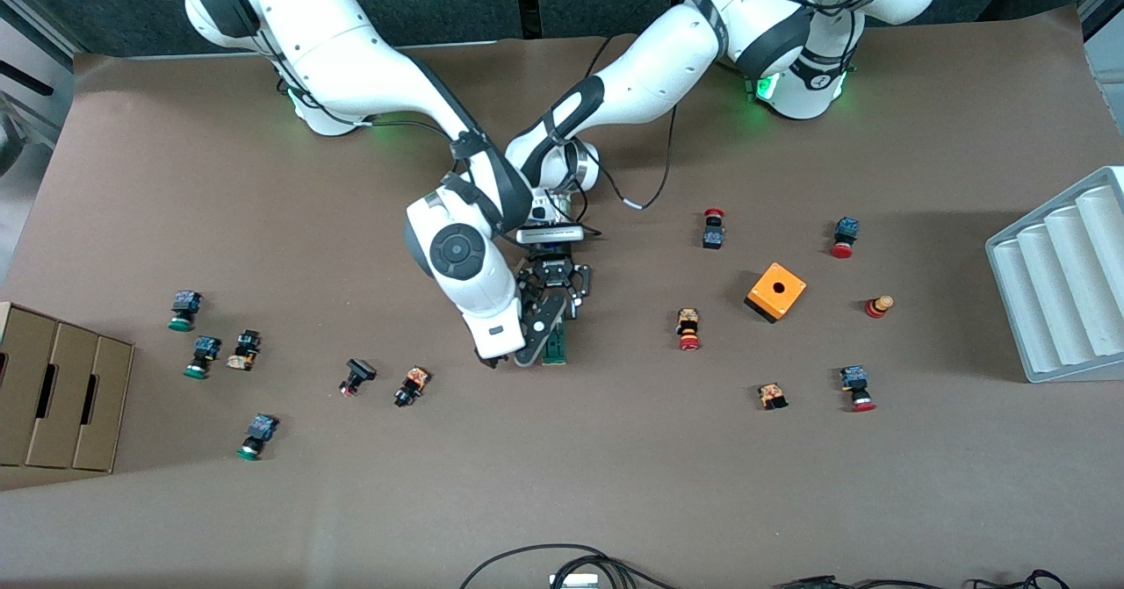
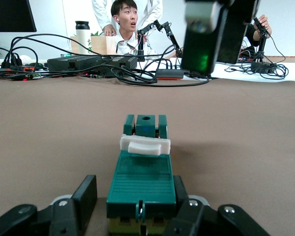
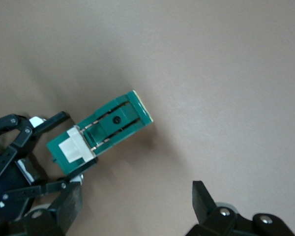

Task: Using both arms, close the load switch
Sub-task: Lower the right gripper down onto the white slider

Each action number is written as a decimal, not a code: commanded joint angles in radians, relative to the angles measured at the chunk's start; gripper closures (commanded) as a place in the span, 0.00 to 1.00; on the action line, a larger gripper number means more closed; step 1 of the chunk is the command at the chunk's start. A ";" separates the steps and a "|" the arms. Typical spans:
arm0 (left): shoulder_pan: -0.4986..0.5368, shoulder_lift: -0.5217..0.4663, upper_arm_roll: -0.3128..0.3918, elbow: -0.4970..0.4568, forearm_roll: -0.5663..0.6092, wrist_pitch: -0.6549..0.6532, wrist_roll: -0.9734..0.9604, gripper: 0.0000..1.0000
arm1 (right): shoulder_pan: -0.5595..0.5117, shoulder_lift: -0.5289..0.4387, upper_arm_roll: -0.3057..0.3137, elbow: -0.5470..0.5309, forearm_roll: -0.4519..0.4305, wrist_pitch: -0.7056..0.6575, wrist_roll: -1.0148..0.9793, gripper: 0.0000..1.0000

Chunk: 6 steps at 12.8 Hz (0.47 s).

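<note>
The load switch (image 1: 556,344) is a narrow dark-green block with a white handle piece, lying flat mid-table. In the left wrist view the switch (image 2: 142,172) lies between the fingers of my left gripper (image 2: 132,191). One finger (image 2: 86,195) stands a little off its side and the other touches it, so the gripper is open around the switch's end. It sits low at the table (image 1: 560,306). My right gripper (image 3: 135,206) is wide open and empty, well above the table beside the switch (image 3: 101,132), toward the right arm's end (image 1: 509,359).
Red- and green-capped push buttons lie scattered toward both ends of the table. An orange cube box (image 1: 776,291) sits toward the left arm's end, with a grey ribbed tray (image 1: 1067,282) at that edge. A cardboard box (image 1: 53,396) stands at the right arm's end.
</note>
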 commanded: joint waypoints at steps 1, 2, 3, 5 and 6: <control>-0.017 0.015 0.016 0.010 0.010 -0.014 -0.022 0.32 | 0.021 0.033 -0.011 0.016 0.011 0.045 -0.002 0.00; -0.017 0.015 0.016 0.010 0.011 -0.014 -0.022 0.32 | 0.023 0.038 -0.011 0.016 0.011 0.049 -0.002 0.00; -0.017 0.018 0.016 0.010 0.011 -0.014 -0.022 0.32 | 0.024 0.041 -0.011 0.016 0.011 0.056 -0.002 0.00; -0.020 0.018 0.016 0.010 0.011 -0.014 -0.022 0.32 | 0.029 0.047 -0.010 0.016 0.016 0.063 0.000 0.00; -0.021 0.018 0.016 0.010 0.011 -0.014 -0.022 0.32 | 0.032 0.048 -0.011 0.016 0.017 0.063 0.001 0.00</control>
